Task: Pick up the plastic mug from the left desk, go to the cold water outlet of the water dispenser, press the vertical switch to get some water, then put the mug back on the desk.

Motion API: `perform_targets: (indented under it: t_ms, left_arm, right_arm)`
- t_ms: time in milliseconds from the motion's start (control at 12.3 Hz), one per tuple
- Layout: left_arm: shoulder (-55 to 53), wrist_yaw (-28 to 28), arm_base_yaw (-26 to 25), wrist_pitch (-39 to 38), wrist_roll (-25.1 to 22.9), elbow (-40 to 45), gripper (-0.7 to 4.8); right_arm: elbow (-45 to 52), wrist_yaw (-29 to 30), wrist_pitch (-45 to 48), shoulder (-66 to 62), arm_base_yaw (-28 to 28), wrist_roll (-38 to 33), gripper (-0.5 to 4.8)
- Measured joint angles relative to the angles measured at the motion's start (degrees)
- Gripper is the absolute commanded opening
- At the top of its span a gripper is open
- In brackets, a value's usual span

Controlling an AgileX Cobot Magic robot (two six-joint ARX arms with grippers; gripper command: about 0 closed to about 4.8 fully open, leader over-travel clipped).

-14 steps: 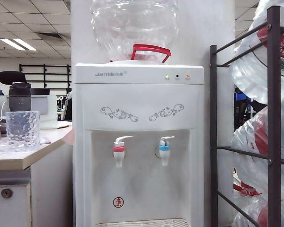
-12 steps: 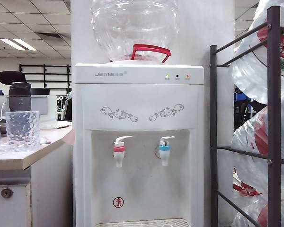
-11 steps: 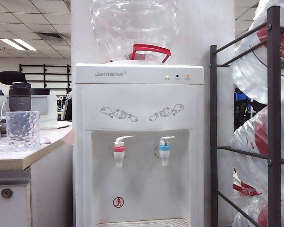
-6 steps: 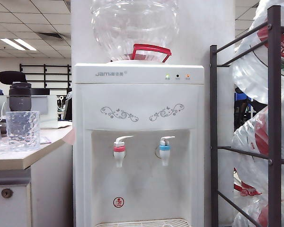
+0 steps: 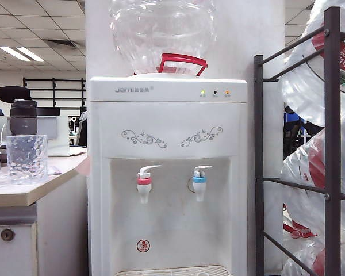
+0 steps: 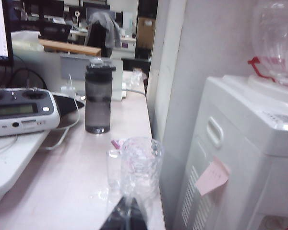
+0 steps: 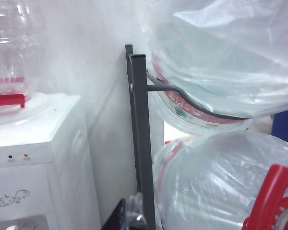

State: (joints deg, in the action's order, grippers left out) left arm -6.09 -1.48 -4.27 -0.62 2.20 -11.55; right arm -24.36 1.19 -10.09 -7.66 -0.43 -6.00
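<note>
Bottle (image 5: 23, 118) behind plastic mug (image 5: 26, 158); front open

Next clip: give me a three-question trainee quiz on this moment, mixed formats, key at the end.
1. True or false: the plastic mug stands on the left desk.
2. Which band colour marks the tap nearer the rack: A red, B blue?
3. What dark-lidded item stands behind the mug?

Key:
1. True.
2. B.
3. A smoky-grey bottle; the left end effector, shut, points at the mug; the right end effector faces the rack.

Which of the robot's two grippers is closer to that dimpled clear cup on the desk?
The left. The left gripper, shut, sits just before the plastic mug on the left desk. The right gripper faces the jug rack beyond the water dispenser.
</note>
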Motion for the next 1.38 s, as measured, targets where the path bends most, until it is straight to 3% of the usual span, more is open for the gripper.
perform_targets:
  t_ms: [244, 487, 650, 731, 812, 1056, 1137, 1219, 1381]
  left_arm:
    - [-9.51, 0.55, 0.0, 5.68, -0.94, -0.76, -0.05]
    - [-26.01, 3.15, 0.0, 19.34, -1.27, -1.16, -0.05]
    - [-35.26, 4.07, 0.0, 23.78, -1.27, -3.98, -0.05]
    - [-40.35, 4.26, -0.02, 26.03, -1.27, -5.79, -0.05]
    - [-44.92, 5.73, -0.04, 31.36, -1.27, -6.14, -0.05]
    - [-48.28, 6.67, -0.09, 35.3, -1.09, -6.75, -0.05]
    - [-48.35, 6.67, -0.09, 35.45, -0.85, -6.78, -0.05]
    - [-48.48, 6.64, -0.09, 35.5, -0.83, -6.78, -0.05]
    - [-48.76, 6.64, -0.09, 35.36, -0.83, -6.78, -0.05]
  right_arm:
    - [-8.2, 0.61, 0.52, -8.72, 0.0, 0.02, -0.05]
    - [-17.97, 8.87, 0.96, -18.84, 0.0, 0.2, -0.05]
    - [-21.59, 17.4, 1.44, -23.08, 0.0, 0.24, -0.05]
    - [-23.26, 25.57, 1.62, -25.59, 0.07, 0.22, -0.05]
    - [-23.74, 30.34, 1.53, -27.21, 3.45, 0.22, -0.05]
    - [-23.96, 24.35, -0.94, -29.07, 16.57, 0.22, -0.05]
    - [-23.93, 19.78, -3.8, -30.18, 25.07, 0.22, -0.05]
    - [-23.96, 11.32, -5.57, -31.28, 34.36, 0.39, -0.05]
    - [-23.96, -1.4, -6.05, -32.76, 44.0, 3.39, -0.05]
